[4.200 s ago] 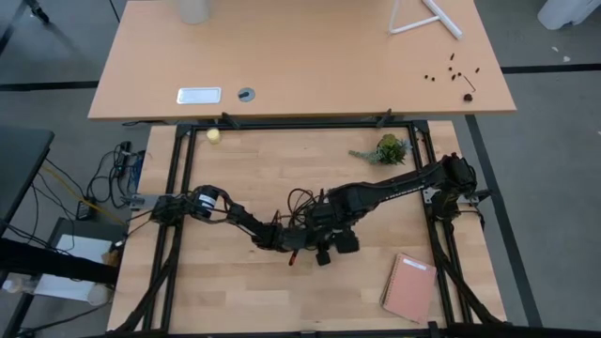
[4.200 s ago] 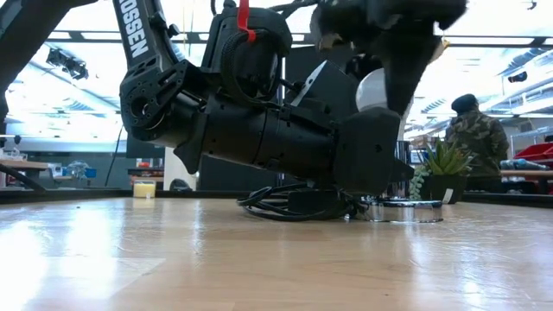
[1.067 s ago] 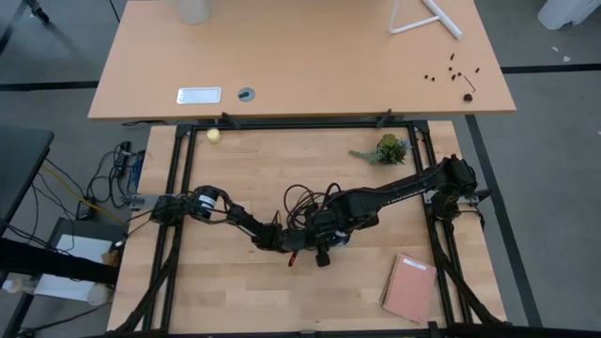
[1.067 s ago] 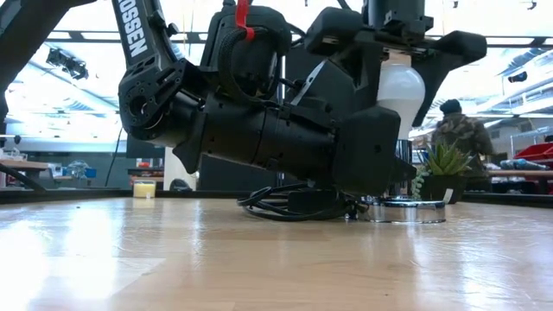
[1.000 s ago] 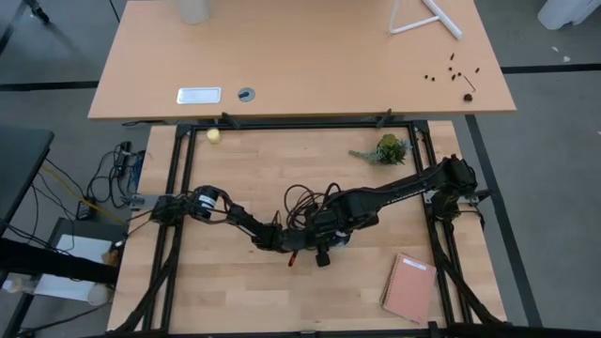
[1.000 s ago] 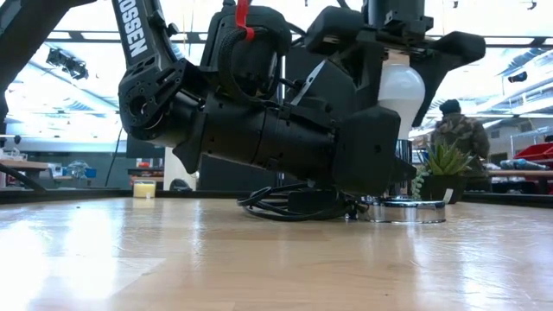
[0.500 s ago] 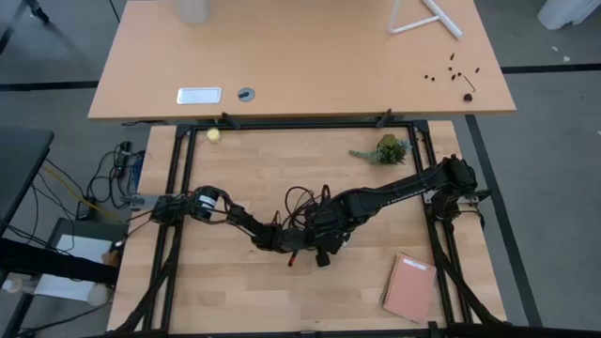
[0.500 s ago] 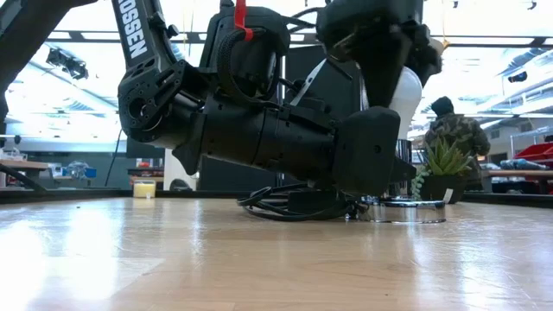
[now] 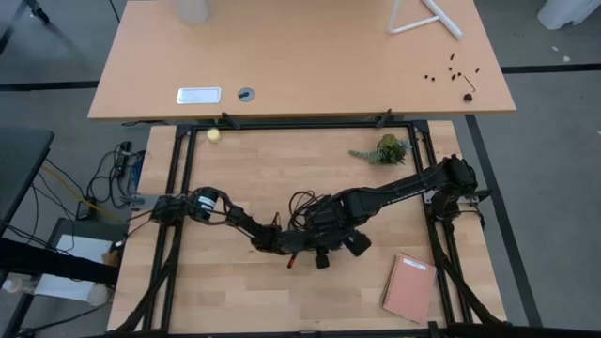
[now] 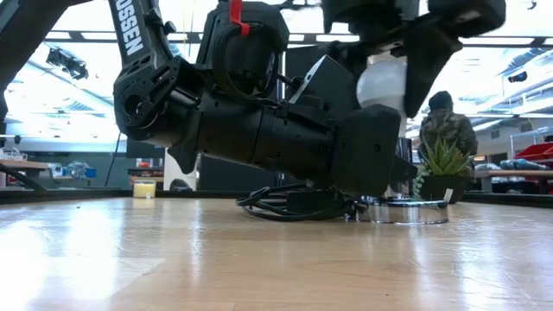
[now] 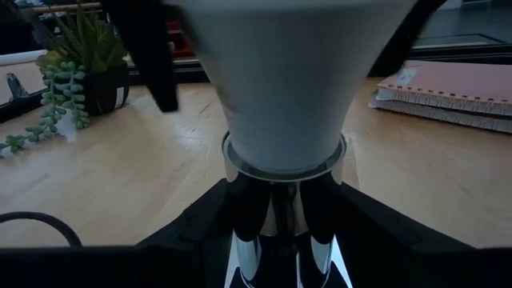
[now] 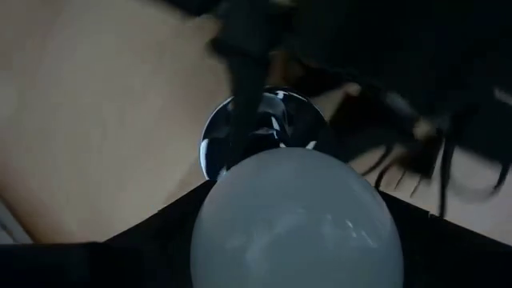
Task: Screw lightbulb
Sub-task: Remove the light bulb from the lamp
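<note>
The white lightbulb (image 10: 383, 84) stands upright with its neck in the collar (image 11: 284, 164) of the silver socket, whose round base disc (image 10: 406, 210) rests on the table. My right gripper (image 12: 296, 240) comes down from above and is shut on the bulb's head. It hides the bulb in the high view. My left gripper (image 11: 272, 240) lies low and near level along the table (image 9: 305, 246), shut on the socket's stem. The socket's black cord (image 10: 294, 206) lies coiled behind it. My left gripper pinches the socket's silver stem (image 11: 272, 216) between its two fingers, just below the collar. It comes in almost level from the table's left. The socket stands upright with its disc on the table. My right gripper holds the bulb's wide glass head (image 12: 296, 208) between its two fingers (image 10: 432, 60), on opposite sides. They point down from above. The bulb stays upright, its neck in the socket.
A small potted succulent (image 9: 387, 150) stands at the far right of the table. A pink notebook (image 9: 408, 286) lies at the near right, and a small yellow thing (image 9: 214, 135) at the far left. A person (image 10: 447, 125) stands in the room behind.
My right gripper has rolled about its downward line over the bulb, by less than a quarter turn, without shifting its place. The bulb's head has swung a little toward the table's left. My left gripper has kept still on the socket.
</note>
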